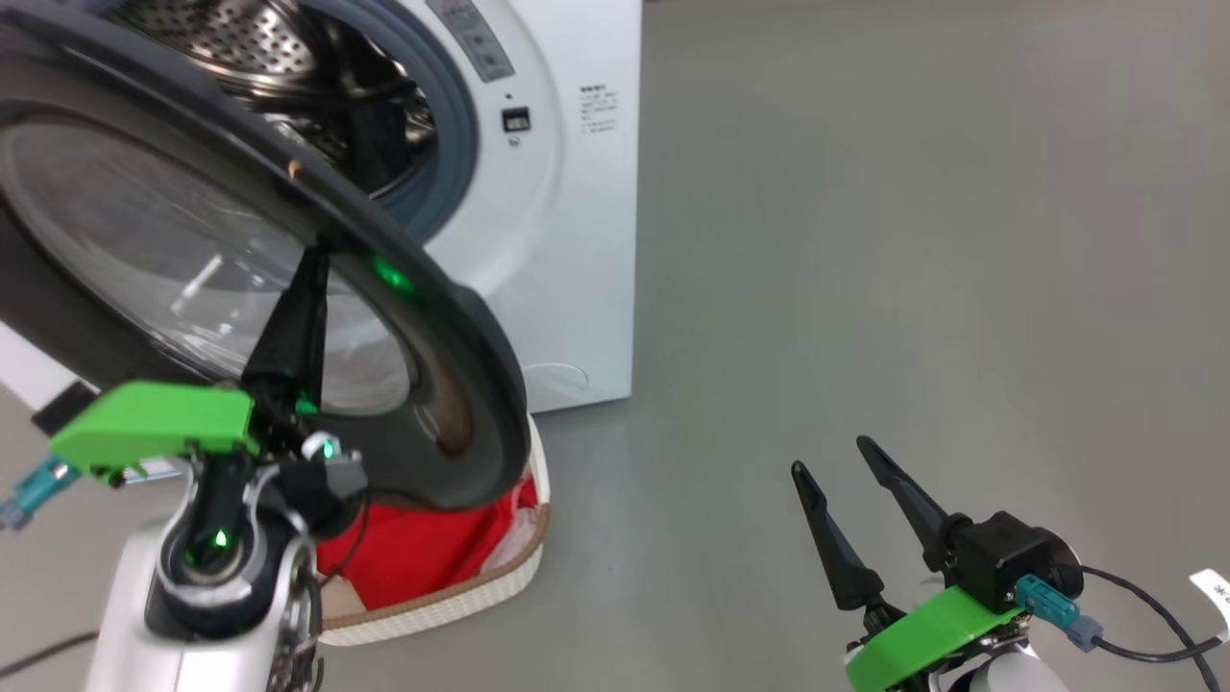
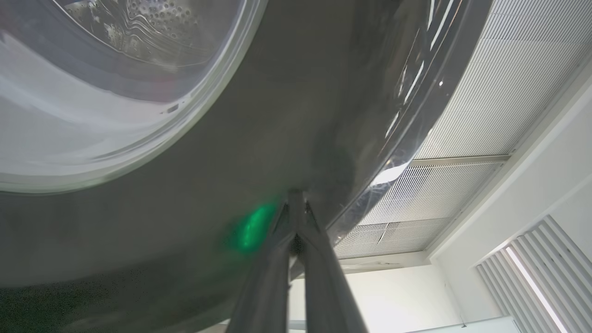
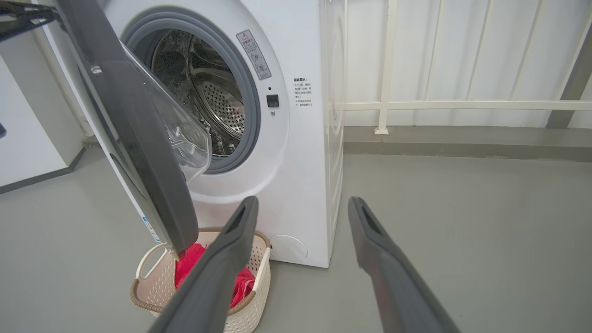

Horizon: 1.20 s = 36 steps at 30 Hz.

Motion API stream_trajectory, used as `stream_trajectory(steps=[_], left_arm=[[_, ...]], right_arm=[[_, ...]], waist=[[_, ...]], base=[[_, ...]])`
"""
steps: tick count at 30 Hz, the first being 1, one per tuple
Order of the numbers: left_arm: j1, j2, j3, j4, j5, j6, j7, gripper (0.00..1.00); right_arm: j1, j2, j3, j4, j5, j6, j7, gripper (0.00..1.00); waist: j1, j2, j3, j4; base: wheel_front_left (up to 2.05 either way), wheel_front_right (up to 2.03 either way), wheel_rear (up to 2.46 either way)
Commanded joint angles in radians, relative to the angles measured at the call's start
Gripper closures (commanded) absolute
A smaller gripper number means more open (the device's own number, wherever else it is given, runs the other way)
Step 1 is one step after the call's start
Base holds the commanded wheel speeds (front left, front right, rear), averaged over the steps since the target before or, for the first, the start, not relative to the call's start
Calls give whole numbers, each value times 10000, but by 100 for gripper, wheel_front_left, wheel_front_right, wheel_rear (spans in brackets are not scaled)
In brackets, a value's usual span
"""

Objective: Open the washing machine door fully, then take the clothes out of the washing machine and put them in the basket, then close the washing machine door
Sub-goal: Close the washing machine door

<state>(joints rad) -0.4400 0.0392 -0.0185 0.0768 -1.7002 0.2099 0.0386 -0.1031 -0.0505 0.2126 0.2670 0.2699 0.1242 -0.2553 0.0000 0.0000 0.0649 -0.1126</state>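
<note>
Head view: left tool [image 1: 315, 255], fingers together, tips pressed on the black rim of the half-open door [image 1: 192, 250]. Clothes [image 1: 423, 548] lie in the basket [image 1: 461, 596] beneath it. Likely step is closing: push along the hinge arc, clear of the glass, until it latches.
Left wrist view: tips together against the rim.
Right wrist view: right tool [image 3: 303, 203] apart, holding nothing, near; washer [image 3: 296, 162] far left.

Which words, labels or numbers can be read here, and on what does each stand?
Nothing reads clearly.
Grey sticker on the washing machine: warning triangle, words too small.
Black print on its front: too small.
White tag at the head view's right edge: blurred.
</note>
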Motion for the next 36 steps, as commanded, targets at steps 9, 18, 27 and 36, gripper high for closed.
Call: stream_trajectory(steps=[9,18,27,36], left_arm=[[-2163,112,81,1214,21,-664,-611,100],[-3327,114,77,2580,210,-1199,-846,100],[-3828,123,33,3871,316,-1895,-861,100],[-2529,227,291,3628,-161,-2239,-313,0]], right_arm=[[-673,0,123,-370,-309,65,-65,0],[-865,0,102,-395,-316,65,-65,0],[-912,2,64,-327,-324,65,-65,0],[-604,2,88,-166,-245,65,-65,0]], waist=[[0,0,864,-626],[0,0,1141,-840],[0,0,997,-820],[0,0,219,-631]], base=[[0,0,0],[0,0,0],[0,0,0],[0,0,0]])
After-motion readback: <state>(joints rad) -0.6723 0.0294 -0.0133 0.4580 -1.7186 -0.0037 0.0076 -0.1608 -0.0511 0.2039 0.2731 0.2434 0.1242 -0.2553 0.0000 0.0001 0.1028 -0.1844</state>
